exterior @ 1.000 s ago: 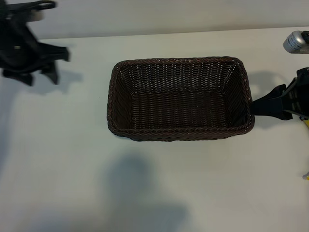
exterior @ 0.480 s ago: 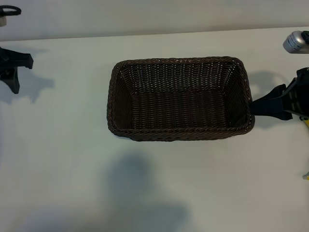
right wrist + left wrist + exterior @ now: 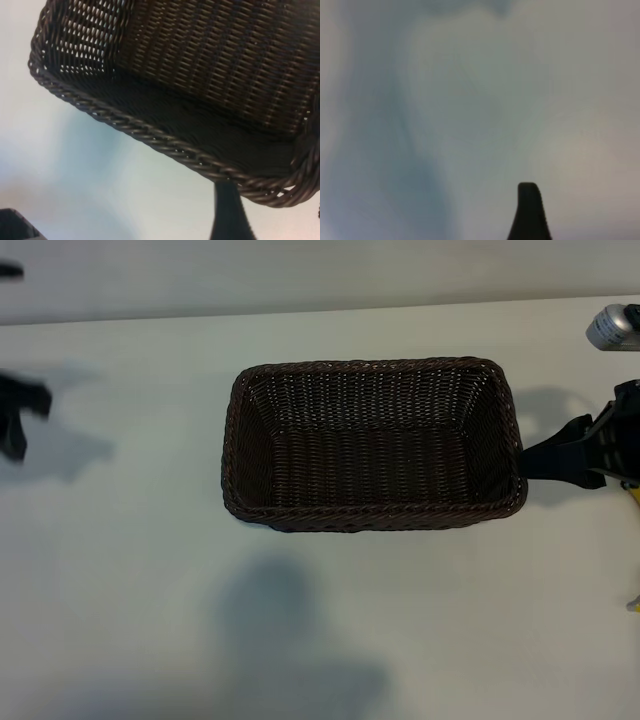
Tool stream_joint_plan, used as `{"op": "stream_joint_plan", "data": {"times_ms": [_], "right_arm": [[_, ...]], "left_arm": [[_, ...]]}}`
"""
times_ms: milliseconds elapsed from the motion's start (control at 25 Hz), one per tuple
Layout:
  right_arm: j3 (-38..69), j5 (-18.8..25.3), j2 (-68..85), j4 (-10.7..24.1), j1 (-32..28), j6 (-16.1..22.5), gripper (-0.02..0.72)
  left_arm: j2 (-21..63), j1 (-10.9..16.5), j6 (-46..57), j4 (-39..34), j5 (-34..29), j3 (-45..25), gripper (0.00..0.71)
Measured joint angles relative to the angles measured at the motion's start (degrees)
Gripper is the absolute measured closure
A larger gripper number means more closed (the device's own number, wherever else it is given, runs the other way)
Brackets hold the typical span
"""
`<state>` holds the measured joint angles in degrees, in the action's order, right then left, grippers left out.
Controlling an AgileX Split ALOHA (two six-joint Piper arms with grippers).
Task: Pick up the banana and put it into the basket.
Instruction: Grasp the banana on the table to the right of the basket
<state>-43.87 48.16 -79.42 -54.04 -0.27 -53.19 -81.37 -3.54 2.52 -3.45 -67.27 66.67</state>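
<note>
The basket (image 3: 372,445), dark brown wicker, stands empty in the middle of the white table (image 3: 130,570). The banana is not plainly in view; only two tiny yellow slivers show at the exterior view's right edge, too little to tell. My right gripper (image 3: 548,460) rests just outside the basket's right end, open, one black finger (image 3: 227,212) reaching up to the rim (image 3: 165,145). My left gripper (image 3: 14,412) is a blurred shape at the far left edge, well away from the basket. It is open, with one finger (image 3: 530,212) showing over bare table.
A silver cylinder (image 3: 612,326) at the back right corner is part of the right arm. The table's back edge (image 3: 300,312) runs along the top. A soft shadow (image 3: 290,640) falls on the table in front of the basket.
The left arm has swung left, from beside the back left corner to nearly out of the exterior view. The right arm and the basket have not moved.
</note>
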Motion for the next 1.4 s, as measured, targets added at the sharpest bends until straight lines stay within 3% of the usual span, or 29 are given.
{"op": "stream_joint_plan", "data": {"times_ms": [400, 640, 1080, 1400], "right_arm": [[0.00, 0.00, 0.00, 0.00, 0.00, 0.00, 0.263], [0.00, 0.00, 0.00, 0.00, 0.00, 0.00, 0.263], [0.00, 0.00, 0.00, 0.00, 0.00, 0.00, 0.263], [0.00, 0.00, 0.00, 0.00, 0.00, 0.00, 0.263]], "left_arm": [[24.58, -0.77, 0.28, 0.46, 6.63, -25.82, 0.150], [43.24, -0.77, -0.04, 0.46, 9.07, -35.06, 0.150], [68.65, -0.77, -0.18, 0.28, 6.29, -37.12, 0.150], [78.29, -0.40, -0.18, -0.23, 6.30, -37.12, 0.150]]}}
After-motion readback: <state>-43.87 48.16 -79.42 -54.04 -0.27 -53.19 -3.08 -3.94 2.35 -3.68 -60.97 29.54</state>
